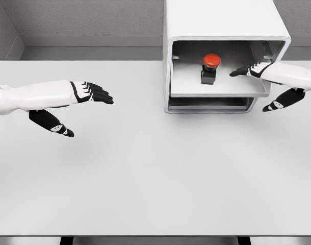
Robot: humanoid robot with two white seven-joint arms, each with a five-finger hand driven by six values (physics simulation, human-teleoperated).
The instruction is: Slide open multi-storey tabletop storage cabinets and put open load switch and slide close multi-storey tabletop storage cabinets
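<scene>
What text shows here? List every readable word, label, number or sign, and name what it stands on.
None can be read.
Cabinet: plain white, no label or number.
Switch in the open drawer: red cap, dark body, no legible marking.
Table: bare of print.
Left hand and right hand: black and white patches only, no lettering.

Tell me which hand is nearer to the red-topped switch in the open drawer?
Right. The right hand is just beside the switch, its fingers over the drawer. The left hand hovers over the table, far to the switch's left.
</scene>
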